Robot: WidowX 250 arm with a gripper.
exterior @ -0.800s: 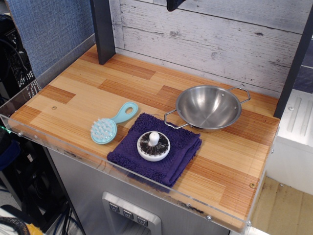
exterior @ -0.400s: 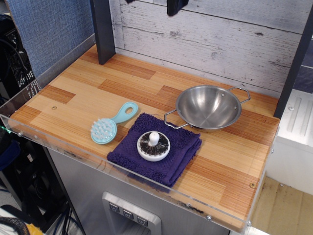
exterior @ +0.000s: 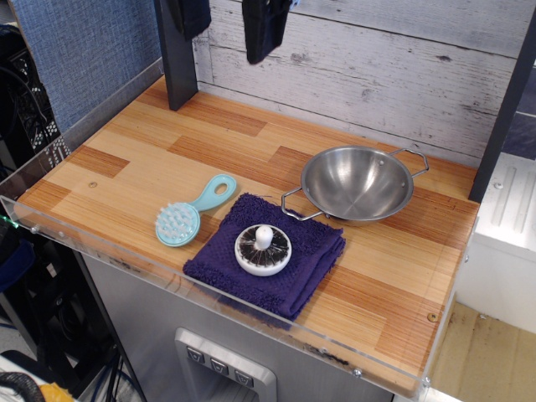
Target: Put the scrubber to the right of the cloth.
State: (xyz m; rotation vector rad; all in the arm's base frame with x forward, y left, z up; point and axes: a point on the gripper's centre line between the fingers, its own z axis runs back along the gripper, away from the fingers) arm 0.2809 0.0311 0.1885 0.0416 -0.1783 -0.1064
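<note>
The light teal scrubber lies on the wooden counter, head toward the front, just left of the dark purple cloth. My gripper hangs high at the top of the frame, far above and behind the scrubber. Its two dark fingers stand wide apart with nothing between them. Only their lower ends show.
A white round knobbed disc sits on the cloth. A steel bowl with wire handles stands just behind the cloth's right corner. A dark post stands at the back left. A clear plastic lip runs along the counter's front edge.
My gripper has dropped into view from the top edge and shifted left; both fingers now show. Nothing on the counter has moved.
</note>
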